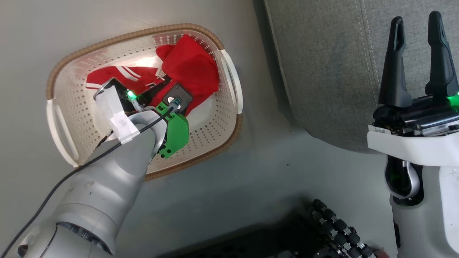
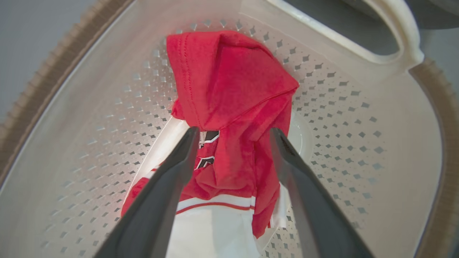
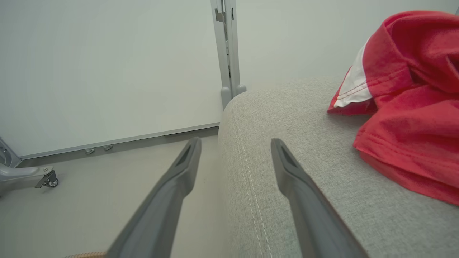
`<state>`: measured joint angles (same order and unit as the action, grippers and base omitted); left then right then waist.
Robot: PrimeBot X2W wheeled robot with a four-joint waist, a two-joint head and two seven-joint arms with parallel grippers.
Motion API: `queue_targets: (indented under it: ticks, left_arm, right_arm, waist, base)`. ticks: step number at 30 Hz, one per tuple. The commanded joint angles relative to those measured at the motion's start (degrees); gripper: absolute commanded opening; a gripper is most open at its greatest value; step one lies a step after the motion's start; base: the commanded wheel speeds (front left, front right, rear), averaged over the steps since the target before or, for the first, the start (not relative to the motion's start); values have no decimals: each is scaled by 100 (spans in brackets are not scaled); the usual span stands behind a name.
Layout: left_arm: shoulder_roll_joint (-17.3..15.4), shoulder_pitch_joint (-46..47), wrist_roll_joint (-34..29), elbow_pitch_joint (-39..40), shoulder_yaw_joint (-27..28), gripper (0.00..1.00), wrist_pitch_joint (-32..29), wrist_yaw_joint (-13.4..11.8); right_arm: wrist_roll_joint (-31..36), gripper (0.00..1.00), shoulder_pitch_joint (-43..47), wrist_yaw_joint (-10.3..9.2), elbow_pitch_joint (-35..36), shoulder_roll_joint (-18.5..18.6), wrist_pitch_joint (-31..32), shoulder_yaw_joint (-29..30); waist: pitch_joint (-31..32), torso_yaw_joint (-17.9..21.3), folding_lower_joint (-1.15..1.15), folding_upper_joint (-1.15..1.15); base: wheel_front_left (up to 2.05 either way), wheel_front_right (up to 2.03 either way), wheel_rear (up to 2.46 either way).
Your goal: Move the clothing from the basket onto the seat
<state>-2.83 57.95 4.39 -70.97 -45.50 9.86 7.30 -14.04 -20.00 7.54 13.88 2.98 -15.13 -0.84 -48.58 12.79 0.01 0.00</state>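
The grey seat point(image 3: 279, 150) lies to my right with one red garment point(image 3: 412, 118) on it, so I judge half the job done. The basket point(image 1: 125, 36) stands on the floor near it, the other garment point(image 2: 233, 82) bunched inside. My left gripper point(image 2: 233, 132) reaches in, jaws spread astride the cloth for a pinch. My right gripper point(image 1: 416, 16) hovers over the seat, parted and empty.

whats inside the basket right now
Red clothing with white stripes lies bunched in the basket, with the open left claw inside, straddling it. The fabric hides the floor beneath and anything under it.
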Motion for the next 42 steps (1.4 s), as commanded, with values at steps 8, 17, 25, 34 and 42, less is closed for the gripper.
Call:
queue_targets:
  ticks: [8, 17, 25, 34, 42]
  left_arm:
    - [-341, 472, -360, -214, -342, 100, -140, -353]
    - [-508, 639, -374, -273, -408, 100, -515, -855]
    - [-591, 666, -132, -280, -270, 0, -259, -990]
    - [-381, 220, 419, -119, 97, 0, 457, -1045]
    - [-538, -814, 974, 1282, 743, 0, 532, -1090]
  right_arm:
    - [-218, 100, -277, -10, 221, -13, -3, -165]
    - [-415, 100, -317, -10, 324, -13, -3, -264]
    - [-341, 100, -334, -10, 343, -12, -3, -339]
    - [-145, 100, -333, -10, 246, -9, -3, -318]
    - [35, 100, -71, -10, 108, -5, -3, -338]
  waist:
    - [-972, 606, -1, 0]
    - [-1228, 734, -1, 0]
    - [-1209, 739, -1, 0]
    - [-530, 390, -1, 0]
    - [550, 27, -1, 0]
  base:
    - [0, 0, 0]
    - [0, 0, 0]
    - [0, 0, 0]
    - [0, 0, 0]
    - [0, 0, 0]
